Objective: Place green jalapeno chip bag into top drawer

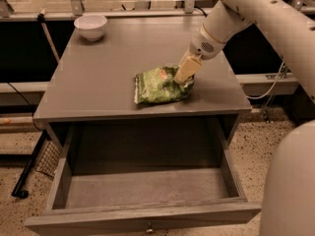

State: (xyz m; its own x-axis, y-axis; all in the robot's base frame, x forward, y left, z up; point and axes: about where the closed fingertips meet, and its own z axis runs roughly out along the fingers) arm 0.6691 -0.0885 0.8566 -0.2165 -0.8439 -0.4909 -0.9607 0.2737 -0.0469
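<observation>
Grey counter (108, 82) fills the middle of the frame, top surface seen from above and in front. Speckled floor (251, 156) shows at lower left and lower right.

Top drawer (147, 188) is pulled well out beneath the counter's front edge, in the lower half of the frame. It is nearly as wide as the counter, shallow, with a bare grey bottom. Its plain front runs along the bottom edge, with a small round knob (149, 228) at mid-width.

White robot arm (266, 9) comes in from the upper right and angles down and left over the counter. A rounded white part of the robot body (290, 181) takes up the lower right corner.

Green jalapeno chip bag (157, 86) lies on the counter, right of centre and near the front edge, above the open drawer and not in it. It is crumpled, with a pale crimped end at its left and a reddish mark near its top.

White bowl (90, 26) sits upright at the counter's far left corner, upper left of the frame, well apart from the bag.

Gripper (186, 73), beige, points down and left from the wrist and touches the bag's right end. Cannot tell whether it is clamped on the bag or only resting against it.
</observation>
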